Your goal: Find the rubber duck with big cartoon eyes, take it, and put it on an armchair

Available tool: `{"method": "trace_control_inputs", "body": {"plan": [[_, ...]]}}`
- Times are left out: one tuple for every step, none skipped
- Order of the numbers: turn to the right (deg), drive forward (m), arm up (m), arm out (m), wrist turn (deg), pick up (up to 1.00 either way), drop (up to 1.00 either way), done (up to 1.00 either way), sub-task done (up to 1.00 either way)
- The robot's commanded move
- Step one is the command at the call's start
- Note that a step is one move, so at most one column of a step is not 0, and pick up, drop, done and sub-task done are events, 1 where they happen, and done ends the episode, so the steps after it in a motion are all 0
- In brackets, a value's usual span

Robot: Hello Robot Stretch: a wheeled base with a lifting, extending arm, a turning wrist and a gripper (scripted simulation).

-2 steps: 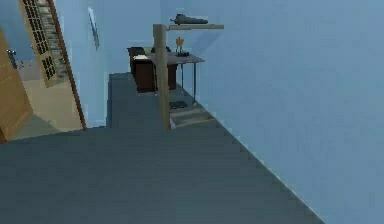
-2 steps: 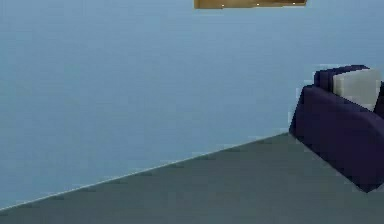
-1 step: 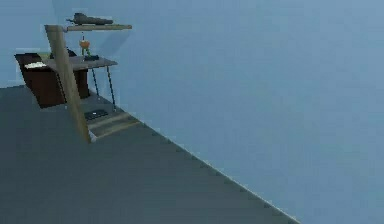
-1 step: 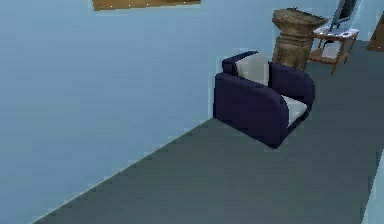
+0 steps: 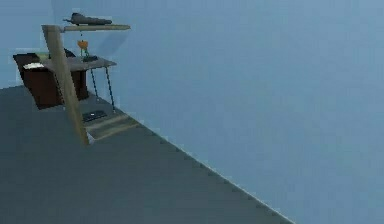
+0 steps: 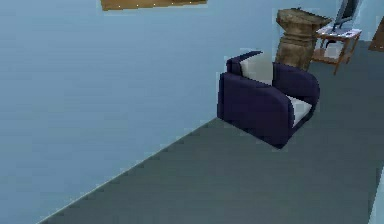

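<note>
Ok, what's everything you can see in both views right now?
shelf unit: one, wooden, forward view's upper left
dark object: one, on its top shelf
orange thing: one, small, on a grey table behind the shelf unit; too small to name
flat dark thing: one, bottom shelf
brown furniture: one, dark brown, behind the shelf unit
armchair: one, navy with pale cushions, arm side view's right, by the wall
wooden stand: one, brown, behind the armchair
small table: one, wooden, upper right
frame: one, wooden, wall, top edge

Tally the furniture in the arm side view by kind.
Navy armchair: 1
Carved wooden pedestal: 1
Small wooden table: 1
Total: 3
A dark shape at the right edge is too cut off to name, so it is not counted.
</note>
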Motion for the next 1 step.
{"method": "trace_control_inputs", "body": {"plan": [[-45.0,0.00,0.00,0.00,0.0,0.00,0.00,0.00,0.00]]}}
